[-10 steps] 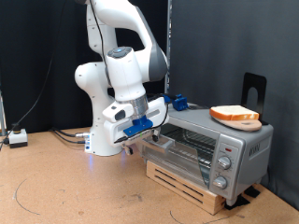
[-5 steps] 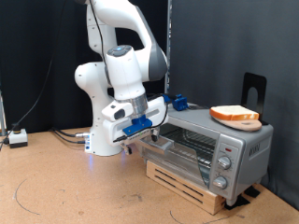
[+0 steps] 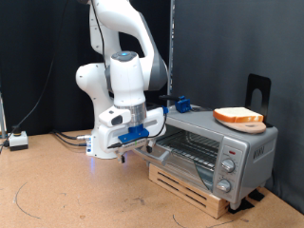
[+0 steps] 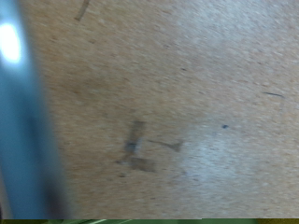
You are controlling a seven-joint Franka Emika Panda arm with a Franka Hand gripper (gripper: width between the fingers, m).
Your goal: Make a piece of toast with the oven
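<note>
Toast (image 3: pixel 238 117) rests on a wooden plate (image 3: pixel 249 124) atop the toaster oven (image 3: pixel 211 152), waiting while the door is worked, I judge. Your gripper (image 3: pixel 140 136) sits low at the oven's front, toward the exterior view's left, well below the bread. Its fingers are spread fully open; the wrist view shows only brown tabletop (image 4: pixel 187 112).

The arm (image 3: pixel 119 57) had glossy white plastic shells. The oven (image 3: pixel 214 142) wore a brushed silver-grey metal skin with a thin wire rack (image 3: pixel 195 144) inside, and sat on a pale, bare wooden pallet (image 3: pixel 190 182). At its 12 o'clock, the toast (image 3: pixel 237 117) looked matt. The table (image 4: pixel 187 103) was matt brown, rough and fibrous.
</note>
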